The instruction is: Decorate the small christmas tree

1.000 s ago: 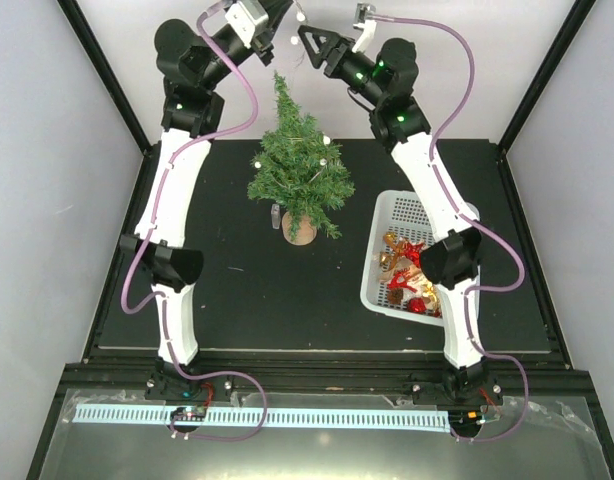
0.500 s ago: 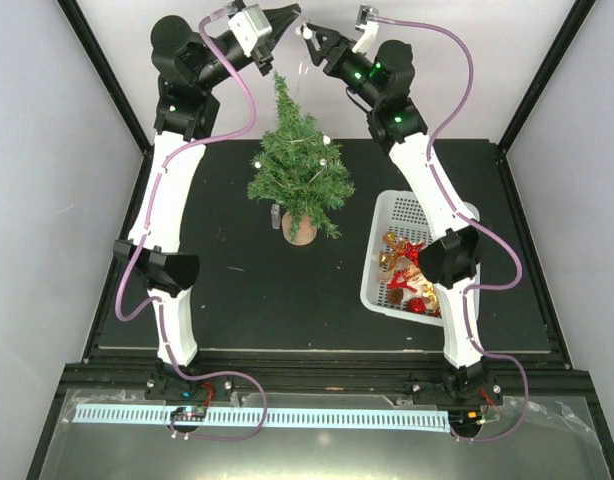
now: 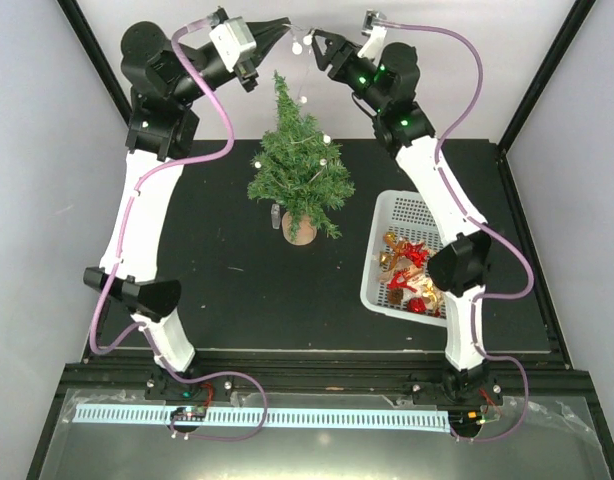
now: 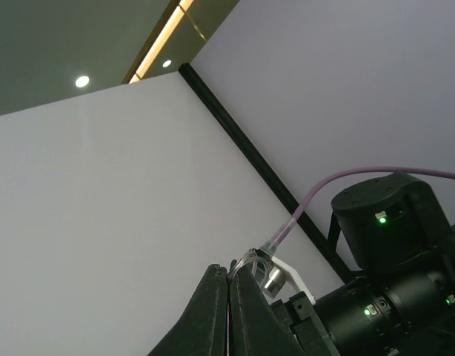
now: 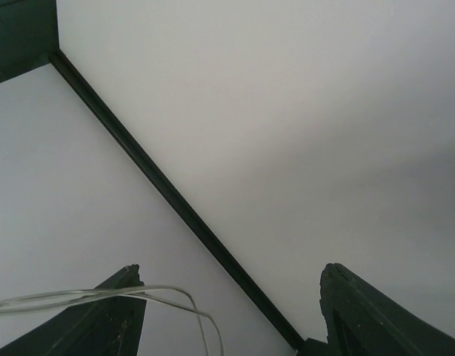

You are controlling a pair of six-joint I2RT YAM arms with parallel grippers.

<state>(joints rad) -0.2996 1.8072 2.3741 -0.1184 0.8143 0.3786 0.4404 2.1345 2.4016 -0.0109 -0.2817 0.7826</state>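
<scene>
The right arm (image 3: 457, 262) covers part of the white plastic basket (image 3: 407, 212) and its red and gold ornaments (image 3: 399, 262). The thin clear wire (image 5: 64, 298) runs off the right wrist view's left edge.

Robotics lab test cell, by every sign: boxed in by white panel walls (image 3: 37, 250) on black frame struts (image 3: 105, 75), black mat (image 3: 227, 290) underfoot, arm bases (image 3: 177, 380) bolted along the front, purple cabling (image 4: 346, 176) looping, recessed ceiling lights (image 4: 82, 81) overhead.
</scene>
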